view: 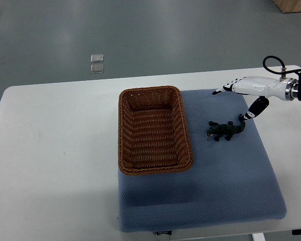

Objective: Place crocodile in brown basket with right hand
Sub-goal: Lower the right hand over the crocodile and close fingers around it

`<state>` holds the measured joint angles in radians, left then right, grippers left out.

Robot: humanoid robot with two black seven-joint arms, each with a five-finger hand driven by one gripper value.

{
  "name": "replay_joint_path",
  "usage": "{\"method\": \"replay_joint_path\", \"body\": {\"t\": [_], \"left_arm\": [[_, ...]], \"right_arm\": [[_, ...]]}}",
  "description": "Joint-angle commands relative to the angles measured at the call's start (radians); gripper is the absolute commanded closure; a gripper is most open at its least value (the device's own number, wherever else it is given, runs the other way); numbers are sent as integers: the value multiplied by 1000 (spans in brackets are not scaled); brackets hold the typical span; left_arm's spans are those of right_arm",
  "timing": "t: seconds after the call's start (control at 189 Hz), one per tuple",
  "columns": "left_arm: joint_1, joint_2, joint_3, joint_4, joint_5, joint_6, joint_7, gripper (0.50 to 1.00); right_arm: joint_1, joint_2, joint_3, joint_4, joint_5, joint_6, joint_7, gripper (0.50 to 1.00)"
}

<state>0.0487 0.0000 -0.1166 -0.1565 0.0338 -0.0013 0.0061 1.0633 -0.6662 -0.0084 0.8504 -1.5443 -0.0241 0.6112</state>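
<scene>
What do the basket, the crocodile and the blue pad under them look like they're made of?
The brown basket looks like woven wicker or rattan: ribbed weave, braided rim, slight sheen. The crocodile seems moulded plastic or rubber, dark green, though it is too small to be sure. The blue pad looks like soft cushioned fabric, matte with a fine dotted texture and rounded edges.

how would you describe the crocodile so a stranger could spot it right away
On the white table lies a blue mat holding a brown basket. Right of the basket, on the mat, is the crocodile: a small dark green toy.
</scene>
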Motion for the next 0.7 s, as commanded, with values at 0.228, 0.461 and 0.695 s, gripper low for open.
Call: {"method": "replay_joint_path", "body": {"t": [0.228, 0.461, 0.695], "left_arm": [[0, 0, 0, 0, 0, 0, 0, 500], [-1, 0, 0, 0, 0, 0, 0, 500], [0, 0, 0, 0, 0, 0, 0, 500]], "right_arm": [[61, 2, -180, -1, -86, -226, 0, 576], [90, -6, -179, 76, -79, -223, 0, 576], [83, -15, -217, 147, -102, -221, 0, 576]]}}
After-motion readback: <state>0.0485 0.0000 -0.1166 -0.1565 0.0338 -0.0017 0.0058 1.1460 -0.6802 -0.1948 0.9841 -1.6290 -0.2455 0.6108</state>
